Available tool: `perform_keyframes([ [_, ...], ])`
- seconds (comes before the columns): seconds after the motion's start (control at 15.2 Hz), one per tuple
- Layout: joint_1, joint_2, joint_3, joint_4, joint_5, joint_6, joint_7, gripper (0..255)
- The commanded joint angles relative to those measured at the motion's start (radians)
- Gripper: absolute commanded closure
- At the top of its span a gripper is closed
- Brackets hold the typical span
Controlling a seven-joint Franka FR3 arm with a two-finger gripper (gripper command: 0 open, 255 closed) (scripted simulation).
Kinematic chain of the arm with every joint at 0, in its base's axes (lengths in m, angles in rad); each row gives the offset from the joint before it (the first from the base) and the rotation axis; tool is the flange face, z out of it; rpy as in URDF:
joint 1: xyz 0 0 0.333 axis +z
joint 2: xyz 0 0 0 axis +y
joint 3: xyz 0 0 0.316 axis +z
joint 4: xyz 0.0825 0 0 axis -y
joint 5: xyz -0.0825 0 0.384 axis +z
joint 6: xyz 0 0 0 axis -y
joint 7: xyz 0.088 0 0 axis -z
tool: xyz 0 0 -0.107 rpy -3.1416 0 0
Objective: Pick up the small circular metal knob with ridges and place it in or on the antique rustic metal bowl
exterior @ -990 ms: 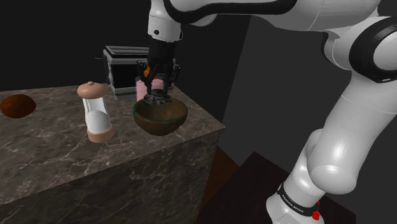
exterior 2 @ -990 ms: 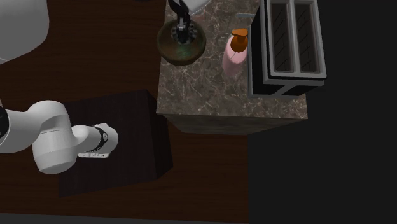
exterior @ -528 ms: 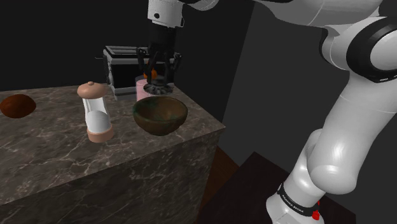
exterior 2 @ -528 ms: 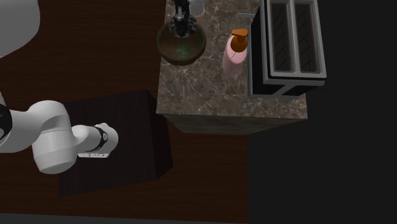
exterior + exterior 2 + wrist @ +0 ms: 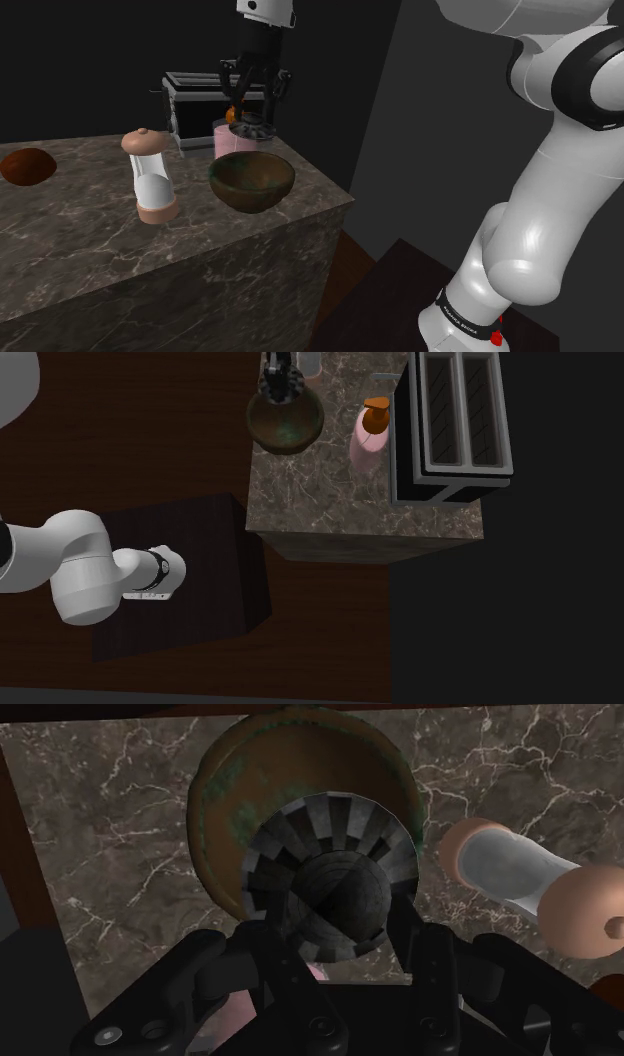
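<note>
The claw (image 5: 251, 114) pinches the ridged knob (image 5: 252, 130), holding it in the air just above the bowl (image 5: 252, 182) (greenish inside). The bowl sits at the counter's (image 5: 90, 240) edge nearest the stand. A pink bottle (image 5: 223, 141) stands between the bowl and the toaster (image 5: 192, 100).

In the wrist view the knob (image 5: 330, 879) hides the middle of the bowl (image 5: 215, 804) from us, and part of its rim. In the shoulder view we see the knob cover part of the bottle (image 5: 222, 140) by the counter's (image 5: 100, 230) far edge.
</note>
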Motion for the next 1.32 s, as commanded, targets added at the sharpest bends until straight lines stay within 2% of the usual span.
perform_keyframes([
  [0.0, 0.0, -0.007, 0.0, -0.03, 0.002, 0.023, -0.002, 255],
  [0.86, -0.002, -0.035, -0.002, -0.235, 0.012, 0.2, -0.017, 255],
  [1.25, -0.002, -0.035, -0.002, -0.235, 0.012, 0.2, -0.017, 255],
])
